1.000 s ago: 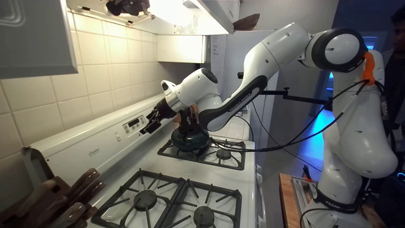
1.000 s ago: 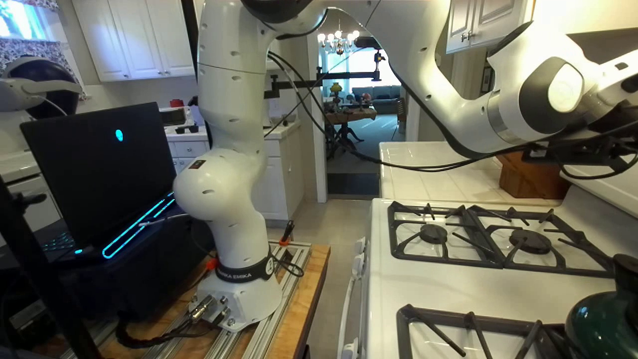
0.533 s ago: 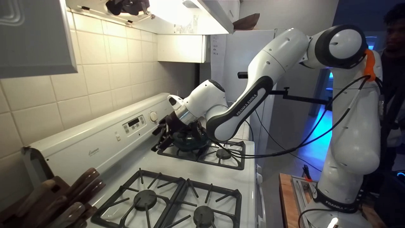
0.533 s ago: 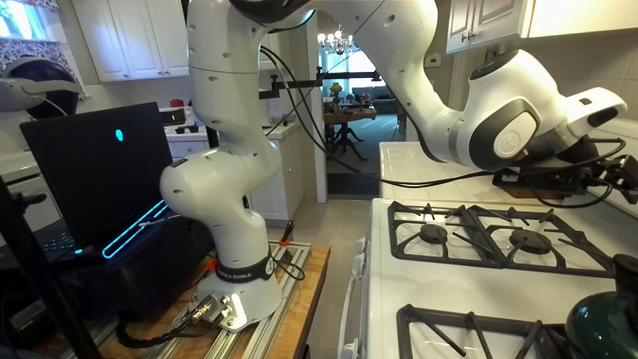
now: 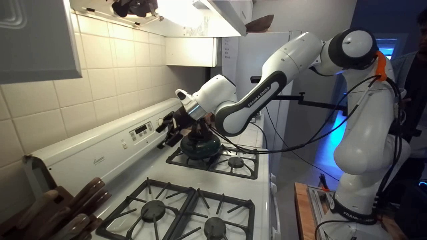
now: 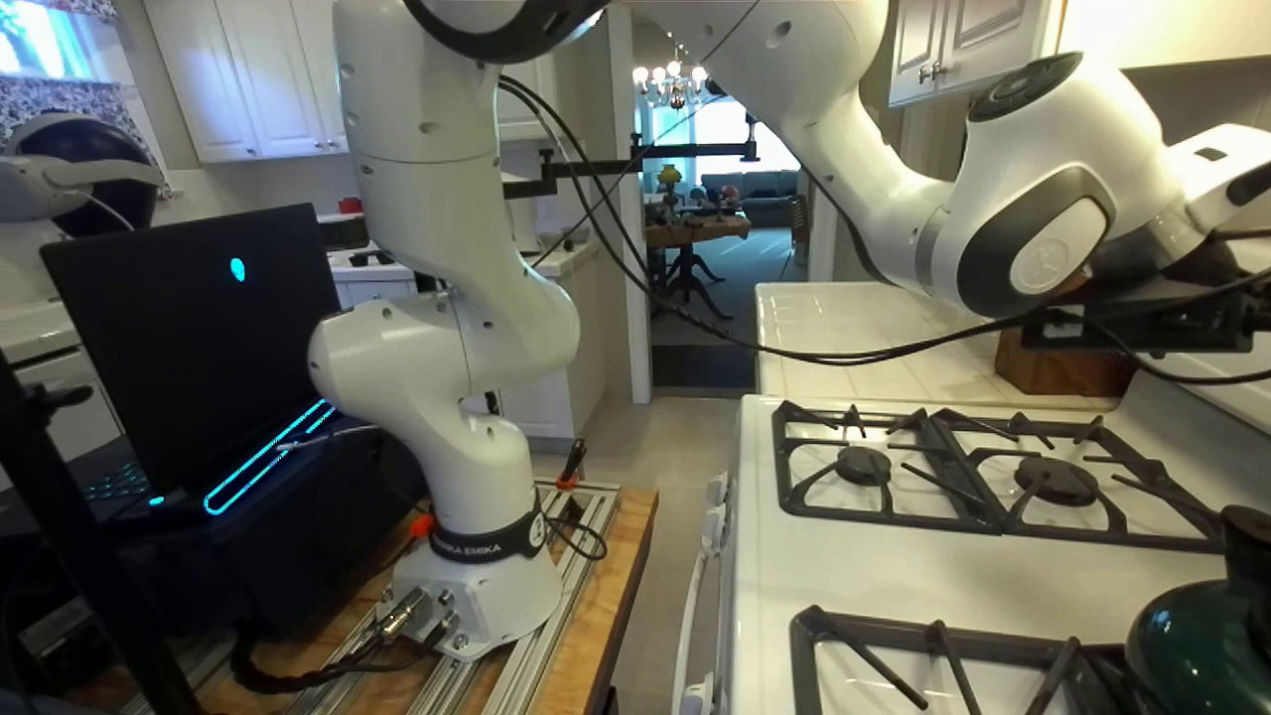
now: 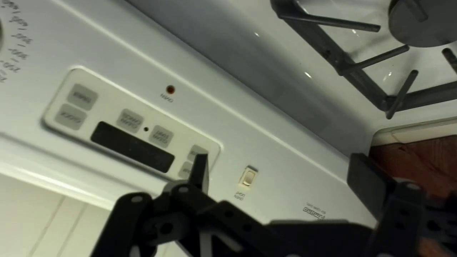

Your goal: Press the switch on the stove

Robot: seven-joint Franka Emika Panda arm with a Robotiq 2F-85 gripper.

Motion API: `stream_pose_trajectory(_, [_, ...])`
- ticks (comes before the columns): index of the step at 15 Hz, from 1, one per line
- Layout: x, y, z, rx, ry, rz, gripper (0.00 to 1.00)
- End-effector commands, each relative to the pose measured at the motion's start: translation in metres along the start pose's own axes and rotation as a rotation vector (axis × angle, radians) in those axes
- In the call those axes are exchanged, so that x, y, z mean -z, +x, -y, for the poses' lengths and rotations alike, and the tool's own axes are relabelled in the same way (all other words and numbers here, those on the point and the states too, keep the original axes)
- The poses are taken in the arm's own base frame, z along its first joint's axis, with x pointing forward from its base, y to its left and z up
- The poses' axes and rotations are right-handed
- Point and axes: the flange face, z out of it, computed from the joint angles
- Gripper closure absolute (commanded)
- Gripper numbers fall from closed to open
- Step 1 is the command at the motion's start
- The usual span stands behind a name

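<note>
The white stove has a raised back panel with controls. On that panel a small cream rocker switch, labelled oven light, shows in the wrist view; the same switch is small in an exterior view. Beside it lies a control cluster with grey buttons and a dark display. My gripper is open, its fingers wide apart with nothing held. Seen past the fingers, the switch lies nearer the left fingertip. In an exterior view my gripper stands off the panel, partly covering the knob.
A dark green kettle sits on a rear burner, close beneath my wrist. Black grates rise from the cooktop. A knife block stands at the lower left, a range hood hangs above, and a person is at the right edge.
My gripper first drew back and down from the panel, uncovering the knob. It then rose somewhat and came back toward the panel. The elbow and shoulder shifted too. The jaws stay open.
</note>
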Motion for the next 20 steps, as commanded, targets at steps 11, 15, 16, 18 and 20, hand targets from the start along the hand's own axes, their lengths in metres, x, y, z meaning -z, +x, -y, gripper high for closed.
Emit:
stream_pose_trajectory(11, [0.0049, 0.0026, -0.0066, 0.007, -0.004, -0.009, 0.00])
stream_pose_trajectory(15, [0.0048, 0.0025, -0.0065, 0.007, -0.003, -0.009, 0.00])
stream_pose_trajectory(16, [0.0048, 0.0025, -0.0065, 0.007, -0.003, -0.009, 0.00])
stream_pose_trajectory(18, [0.0048, 0.0025, -0.0065, 0.007, -0.003, -0.009, 0.00])
stream_pose_trajectory(20, [0.0047, 0.0025, -0.0065, 0.007, -0.003, -0.009, 0.00])
